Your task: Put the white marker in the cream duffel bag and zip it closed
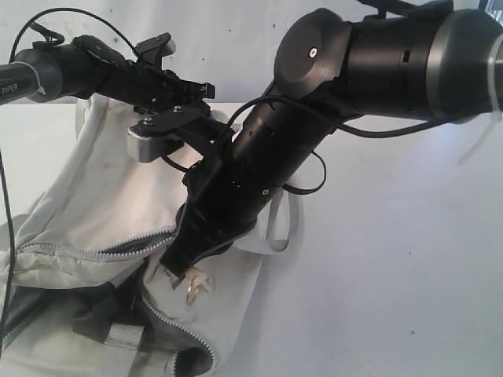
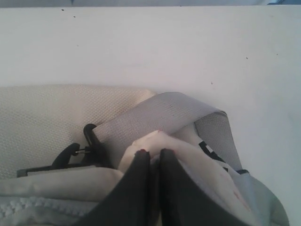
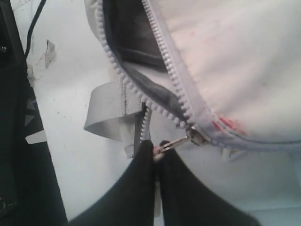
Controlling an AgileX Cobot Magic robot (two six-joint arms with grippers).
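The cream duffel bag [image 1: 102, 196] lies at the left of the table, its grey zipper [image 1: 134, 247] partly undone over dark lining [image 3: 136, 42]. My right gripper [image 3: 157, 150] reaches across the middle and is shut on the metal zipper pull [image 3: 176, 142]. My left gripper [image 2: 154, 153] is shut on a fold of the bag's cream fabric [image 2: 160, 140] beside a grey webbing strap [image 2: 155, 115]. The white marker is out of view.
The white table [image 1: 393, 259] stretches to the right of the bag. The right arm [image 1: 259, 165] crosses over the left gripper and the bag's far end. A black buckle [image 2: 84, 148] sits by the strap. Cables [image 1: 314, 184] hang off the right arm.
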